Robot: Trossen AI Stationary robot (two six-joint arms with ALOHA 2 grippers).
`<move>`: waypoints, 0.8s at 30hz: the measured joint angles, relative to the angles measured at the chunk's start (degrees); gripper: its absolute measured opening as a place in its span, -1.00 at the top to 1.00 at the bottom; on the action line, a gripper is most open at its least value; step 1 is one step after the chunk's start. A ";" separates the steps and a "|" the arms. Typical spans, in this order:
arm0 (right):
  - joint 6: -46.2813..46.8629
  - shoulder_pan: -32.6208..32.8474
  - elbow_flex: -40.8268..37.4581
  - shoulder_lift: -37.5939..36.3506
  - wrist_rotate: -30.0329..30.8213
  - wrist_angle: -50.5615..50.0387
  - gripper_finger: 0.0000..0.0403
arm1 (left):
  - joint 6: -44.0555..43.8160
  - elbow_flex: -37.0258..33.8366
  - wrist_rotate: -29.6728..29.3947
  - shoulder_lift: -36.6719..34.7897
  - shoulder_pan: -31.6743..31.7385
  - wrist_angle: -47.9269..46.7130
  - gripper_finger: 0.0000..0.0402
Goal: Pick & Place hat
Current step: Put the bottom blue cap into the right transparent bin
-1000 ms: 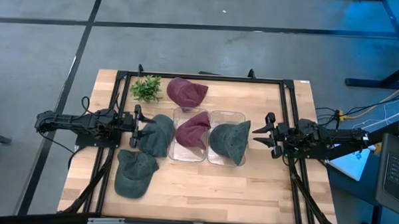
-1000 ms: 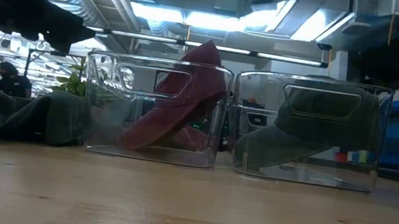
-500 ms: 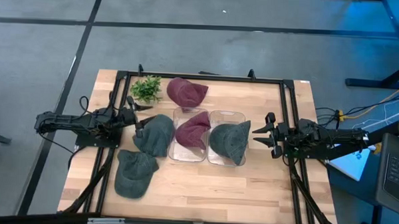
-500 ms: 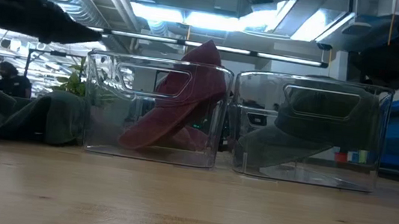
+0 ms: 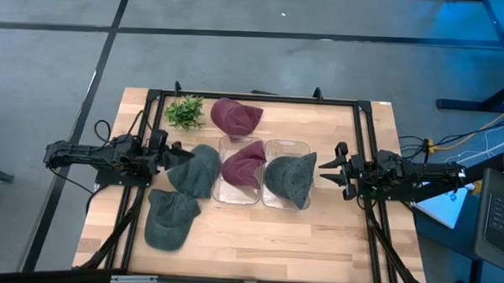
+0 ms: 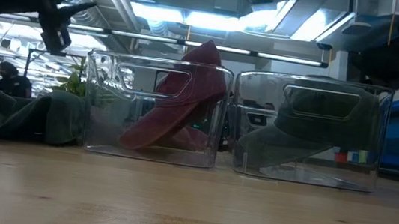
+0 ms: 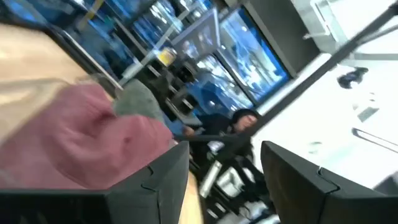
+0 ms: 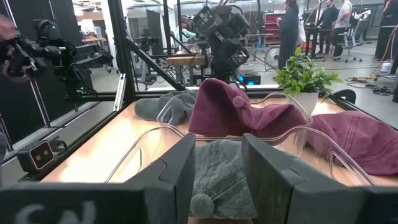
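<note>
A maroon hat leans in the left clear bin, and a grey cap fills the right clear bin. Lying on the table are a maroon cap at the far side, a grey hat left of the bins, and a grey cap nearer the front. My left gripper hovers open just left of the grey hat, rolled onto its side and tipped a little upward, with nothing between its fingers. My right gripper waits open right of the bins, level, facing them.
A small green plant stands at the far left, beside the maroon cap. A black frame runs around the work area. Bare wood lies in front of the bins. People show in the room beyond the table.
My left gripper has rolled about its own axis, tipped its fingers upward and risen slightly beside the grey hat. Its fingers stay apart. The hats and bins lie as before.
</note>
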 joint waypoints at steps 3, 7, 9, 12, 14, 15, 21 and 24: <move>0.00 0.00 0.00 0.00 0.00 0.01 0.35 | -0.92 0.00 2.92 -0.01 0.00 1.28 0.03; 0.00 0.00 0.00 0.00 0.00 0.02 0.35 | 1.07 0.10 5.80 -0.02 0.02 4.87 0.03; 0.00 0.00 0.00 0.00 0.00 0.00 0.35 | 4.06 0.77 9.14 0.00 0.00 4.34 0.03; -0.01 0.00 0.00 0.00 0.00 0.00 0.35 | 6.33 3.06 11.54 -0.01 0.00 1.91 0.03; 0.00 0.00 0.00 0.00 0.00 0.00 0.35 | 8.83 5.16 11.75 0.43 0.00 -2.93 0.03; -0.02 0.00 0.00 0.00 0.00 0.01 0.35 | 10.09 6.41 11.66 0.77 0.00 -5.96 0.03; -0.02 0.00 0.00 0.00 0.00 0.00 0.35 | 15.54 15.21 10.64 5.64 0.00 -20.43 0.04; -0.01 0.00 0.00 0.00 0.00 0.00 0.35 | 18.51 20.77 11.12 9.01 0.00 -27.01 0.04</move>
